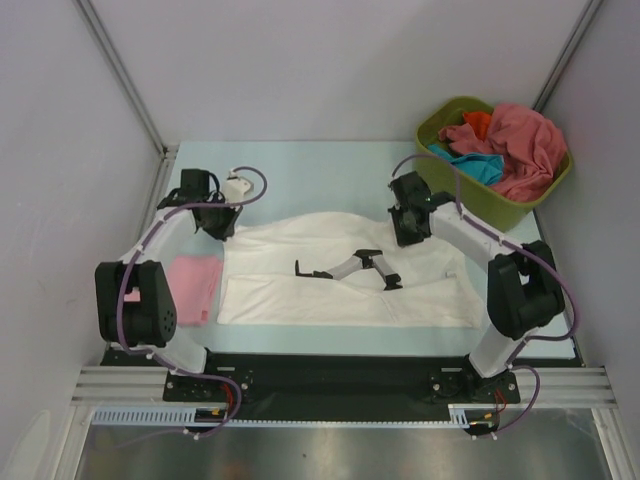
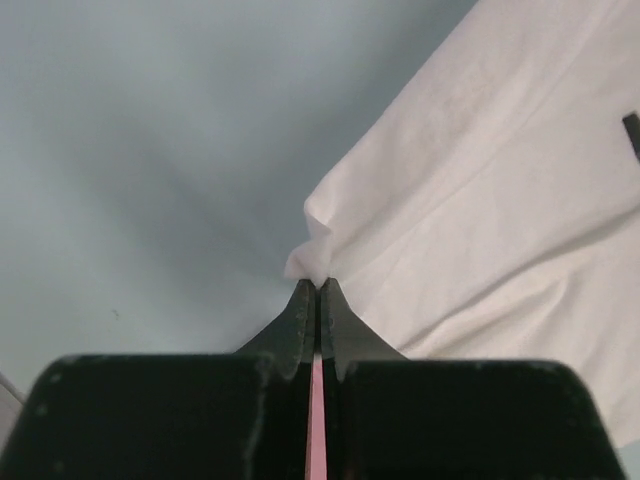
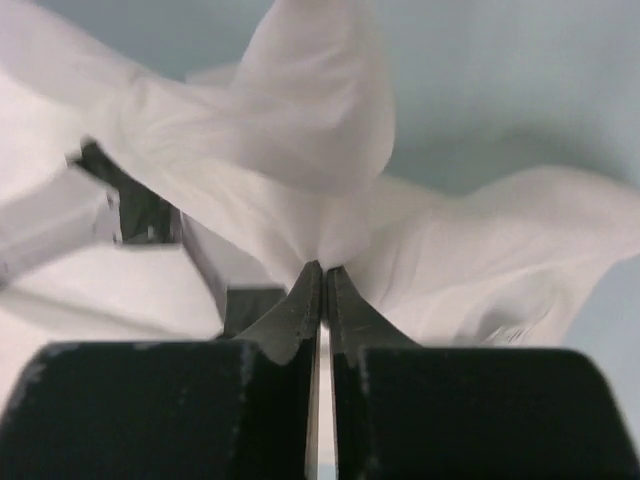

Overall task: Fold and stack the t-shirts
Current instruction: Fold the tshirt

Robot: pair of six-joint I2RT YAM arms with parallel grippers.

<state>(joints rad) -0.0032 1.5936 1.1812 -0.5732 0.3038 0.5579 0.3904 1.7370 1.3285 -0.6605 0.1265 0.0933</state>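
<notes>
The white t-shirt (image 1: 300, 295) bears a black-and-grey print (image 1: 350, 268), possibly a figure. The pink tee (image 1: 197, 285) is plain. In the olive-green tub (image 1: 490, 205): a rose-red tee (image 1: 520, 145), a teal tee (image 1: 470, 165) and an orange tee (image 1: 480, 120).

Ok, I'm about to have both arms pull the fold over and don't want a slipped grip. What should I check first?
1. Left gripper shut on the white t-shirt corner: ok.
2. Right gripper shut on its far edge: ok.
3. Near half of the shirt lying flat on the table: ok.
4. Folded pink t-shirt apart from the white one: cannot tell, as their edges run very close.
5. Olive-green tub clear of the white shirt: ok.
</notes>
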